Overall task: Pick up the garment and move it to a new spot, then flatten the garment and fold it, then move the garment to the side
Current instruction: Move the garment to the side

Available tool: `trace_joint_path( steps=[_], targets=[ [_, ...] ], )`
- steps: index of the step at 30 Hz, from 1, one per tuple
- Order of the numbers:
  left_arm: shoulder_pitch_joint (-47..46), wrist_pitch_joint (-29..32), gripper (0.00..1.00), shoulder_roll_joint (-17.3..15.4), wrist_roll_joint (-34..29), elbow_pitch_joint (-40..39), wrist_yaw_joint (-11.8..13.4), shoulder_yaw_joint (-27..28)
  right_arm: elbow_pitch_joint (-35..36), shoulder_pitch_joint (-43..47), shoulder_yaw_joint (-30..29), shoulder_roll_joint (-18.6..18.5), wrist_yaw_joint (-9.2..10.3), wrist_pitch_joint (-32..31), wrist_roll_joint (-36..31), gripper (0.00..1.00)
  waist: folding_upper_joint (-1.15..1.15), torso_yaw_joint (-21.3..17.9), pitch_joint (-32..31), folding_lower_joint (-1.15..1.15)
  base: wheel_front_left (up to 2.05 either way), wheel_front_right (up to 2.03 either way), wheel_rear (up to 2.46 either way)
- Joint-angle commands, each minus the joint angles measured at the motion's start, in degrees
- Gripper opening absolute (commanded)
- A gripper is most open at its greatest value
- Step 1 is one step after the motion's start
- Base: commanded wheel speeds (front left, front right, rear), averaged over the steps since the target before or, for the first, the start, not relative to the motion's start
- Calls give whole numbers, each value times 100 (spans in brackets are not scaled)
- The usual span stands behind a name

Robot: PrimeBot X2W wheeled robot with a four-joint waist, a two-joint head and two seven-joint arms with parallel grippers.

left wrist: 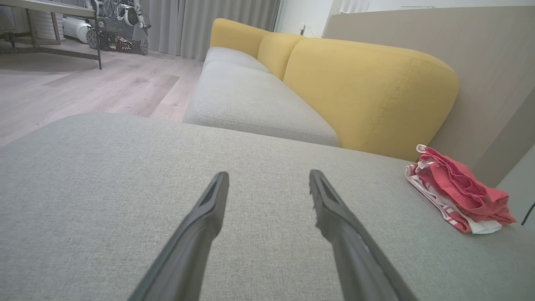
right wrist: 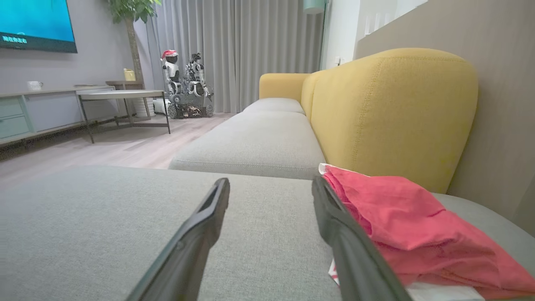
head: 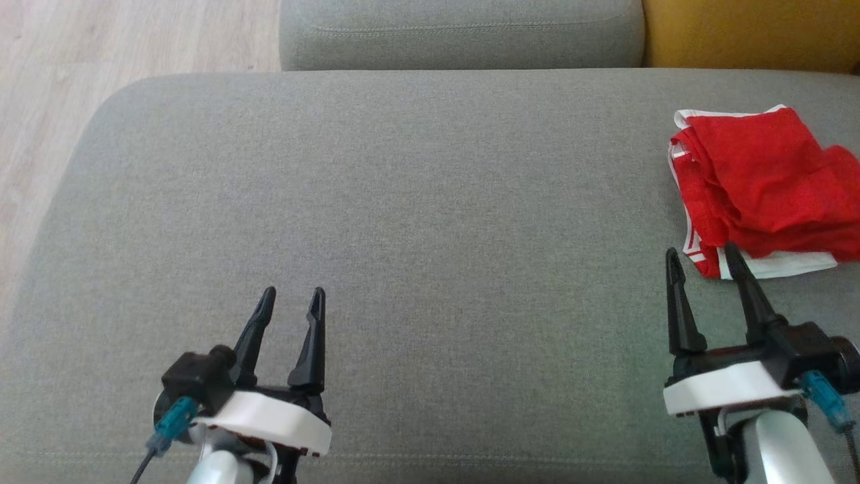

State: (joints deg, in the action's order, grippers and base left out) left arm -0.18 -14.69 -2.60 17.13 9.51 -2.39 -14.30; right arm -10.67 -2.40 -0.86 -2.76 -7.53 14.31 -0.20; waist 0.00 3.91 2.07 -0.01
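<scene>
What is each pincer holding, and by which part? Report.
Nothing: the left pincer and right pincer are open; the red garment lies ungripped on the grey cushion.

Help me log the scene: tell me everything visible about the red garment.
The red garment is thin, soft-looking fabric with white trim, loosely folded into a rumpled pile. It lies on the grey cushion at the robot's right, near the yellow backrest. The right gripper, open, points at its near edge; contact unclear.
</scene>
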Motion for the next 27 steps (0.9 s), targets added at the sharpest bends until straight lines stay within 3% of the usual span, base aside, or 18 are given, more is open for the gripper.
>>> trace_joint_path(
  steps=[1,27],
  targets=[
    [-141,-31,100,-28,-24,-249,30,206,333,-109,138,-14,4,67,116,100,0,-22,18,1,0,0,0],
    [-35,-31,100,-28,442,-216,-117,516,337,-91,324,-12,4,68,661,100,0,-74,-17,1,0,0,0]
  ],
)
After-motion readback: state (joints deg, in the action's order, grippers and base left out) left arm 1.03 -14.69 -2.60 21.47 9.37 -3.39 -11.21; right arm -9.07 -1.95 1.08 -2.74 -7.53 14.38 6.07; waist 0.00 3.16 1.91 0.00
